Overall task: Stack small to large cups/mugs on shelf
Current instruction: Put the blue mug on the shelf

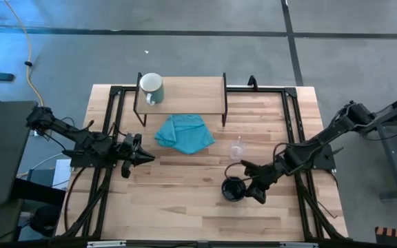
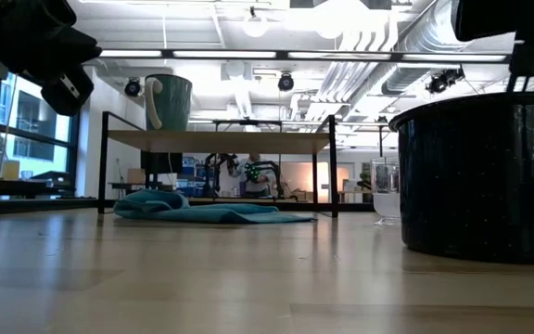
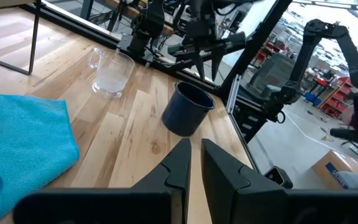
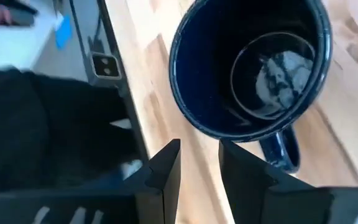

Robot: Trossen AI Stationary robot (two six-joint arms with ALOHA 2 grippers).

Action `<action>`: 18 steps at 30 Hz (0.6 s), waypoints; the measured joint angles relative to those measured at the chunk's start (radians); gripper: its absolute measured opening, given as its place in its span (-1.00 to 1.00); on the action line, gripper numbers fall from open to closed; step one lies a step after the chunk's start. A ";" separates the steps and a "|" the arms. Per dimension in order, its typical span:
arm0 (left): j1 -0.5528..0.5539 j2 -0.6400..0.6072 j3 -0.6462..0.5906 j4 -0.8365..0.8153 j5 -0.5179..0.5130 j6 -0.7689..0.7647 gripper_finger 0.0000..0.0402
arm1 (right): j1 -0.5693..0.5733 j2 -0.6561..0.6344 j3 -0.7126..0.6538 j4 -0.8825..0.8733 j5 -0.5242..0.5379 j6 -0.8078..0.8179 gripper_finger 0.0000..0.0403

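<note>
A teal-green mug [image 1: 151, 87] stands upright on the left end of the shelf [image 1: 191, 93], a low wood board on black legs at the table's far side. A clear glass cup [image 1: 237, 149] stands on the table right of centre. Nearer the front, a black mug [image 1: 232, 189] stands upright, its handle [image 4: 279, 149] toward the right arm. My right gripper [image 4: 199, 152] is open just right of the mug, slanting down at its handle side, with only bare table between its fingers. My left gripper [image 1: 142, 154] hovers shut over the table's left part, holding nothing.
A teal cloth [image 1: 183, 133] lies crumpled on the table in front of the shelf and partly under it. Black frame rails [image 1: 296, 138] run along the table's left and right sides. Bare wood lies between the two grippers and along the table's near edge.
</note>
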 joint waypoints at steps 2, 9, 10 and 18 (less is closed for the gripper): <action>0.000 0.000 0.000 0.000 0.000 -0.011 -0.87 | 0.000 0.016 0.000 -0.002 0.000 -0.032 -0.50; 0.000 0.000 0.000 0.001 0.024 -0.055 -0.87 | 0.000 0.026 0.000 -0.048 0.002 -0.127 -0.50; 0.000 0.000 0.000 0.001 0.024 -0.060 -0.87 | 0.000 0.024 0.000 -0.067 0.002 -0.135 -0.50; 0.000 0.000 0.000 0.003 0.026 -0.080 -0.87 | 0.000 0.019 0.000 -0.114 0.017 -0.247 -0.50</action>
